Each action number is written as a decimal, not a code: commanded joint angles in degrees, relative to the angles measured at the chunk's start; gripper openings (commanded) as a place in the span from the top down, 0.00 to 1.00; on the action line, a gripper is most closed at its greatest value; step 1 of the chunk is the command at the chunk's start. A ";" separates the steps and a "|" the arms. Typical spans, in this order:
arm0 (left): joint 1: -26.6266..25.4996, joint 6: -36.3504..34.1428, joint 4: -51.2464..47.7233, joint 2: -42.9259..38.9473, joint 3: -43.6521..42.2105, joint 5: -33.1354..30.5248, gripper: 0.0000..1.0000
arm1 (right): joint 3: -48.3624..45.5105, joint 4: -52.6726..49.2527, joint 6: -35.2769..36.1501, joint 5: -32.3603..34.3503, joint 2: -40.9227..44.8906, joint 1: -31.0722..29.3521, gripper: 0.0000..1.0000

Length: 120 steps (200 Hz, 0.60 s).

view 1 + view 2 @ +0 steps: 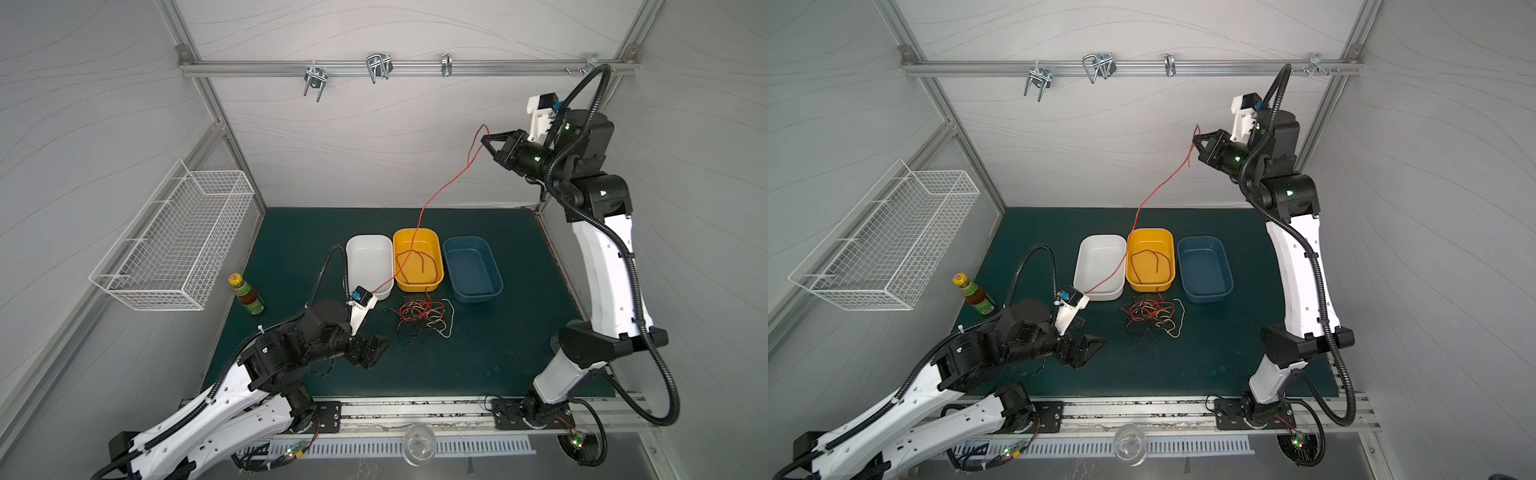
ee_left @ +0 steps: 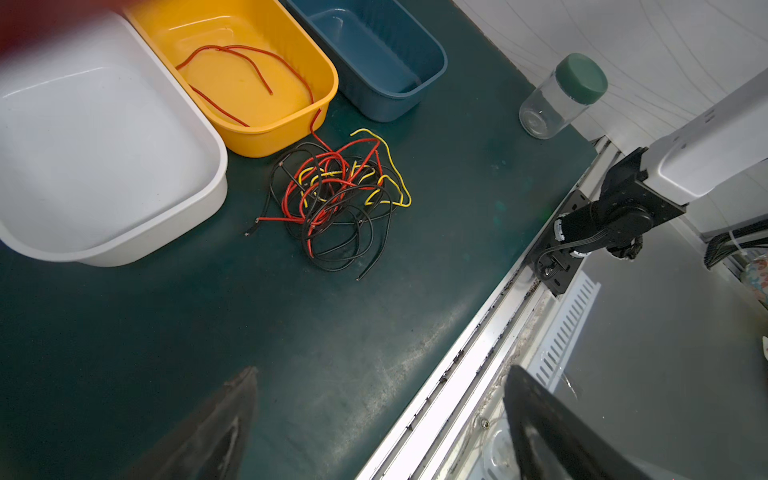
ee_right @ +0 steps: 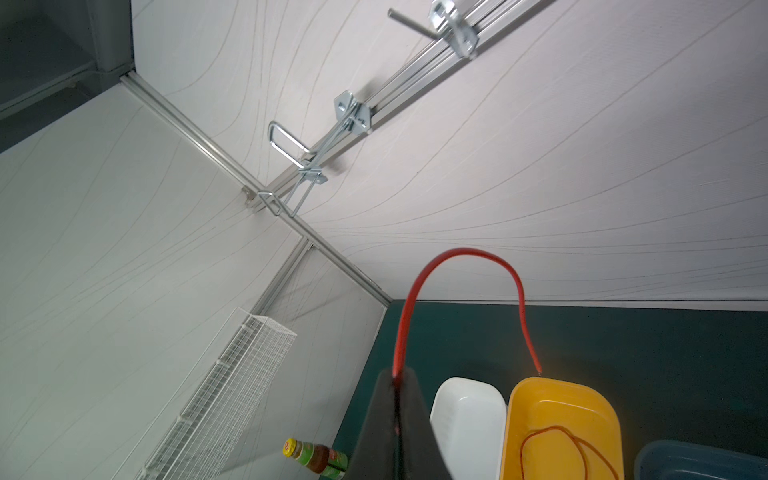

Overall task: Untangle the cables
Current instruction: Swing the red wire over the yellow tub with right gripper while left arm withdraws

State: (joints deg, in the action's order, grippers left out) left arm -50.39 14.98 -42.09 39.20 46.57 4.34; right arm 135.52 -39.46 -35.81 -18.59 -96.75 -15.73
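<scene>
Raised high, the right gripper [image 1: 485, 137] pinches a thin red cable [image 1: 440, 193]; the left gripper [image 1: 376, 351] gapes wide, empty. The tangled red, black and yellow cables [image 1: 422, 318] lie on the dark green surface [image 1: 478, 353] before a yellow plastic tub [image 1: 417, 286].

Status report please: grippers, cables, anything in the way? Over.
Left gripper open, low beside tangle of red, black and yellow cables. Right gripper shut on thin red cable, held high. Lower end near left wrist camera.
</scene>
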 commanded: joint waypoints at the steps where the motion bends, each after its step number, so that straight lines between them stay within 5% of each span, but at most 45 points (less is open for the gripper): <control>1: -0.15 -0.66 2.21 0.43 0.10 -3.08 0.06 | 0.50 0.40 -1.33 1.21 -0.24 0.87 1.00; 79: -0.19 -1.19 5.51 -15.46 -2.79 -14.62 0.02 | -4.85 -6.42 -1.40 15.24 2.66 5.24 1.00; 120: -0.19 -1.70 7.45 -18.86 -4.19 -14.53 0.01 | -7.18 -4.01 -2.60 10.14 2.37 5.36 1.00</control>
State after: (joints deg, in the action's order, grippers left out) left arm -50.41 14.13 -38.54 20.40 42.65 -8.84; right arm 127.72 -43.81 -37.01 -6.52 -95.42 -10.26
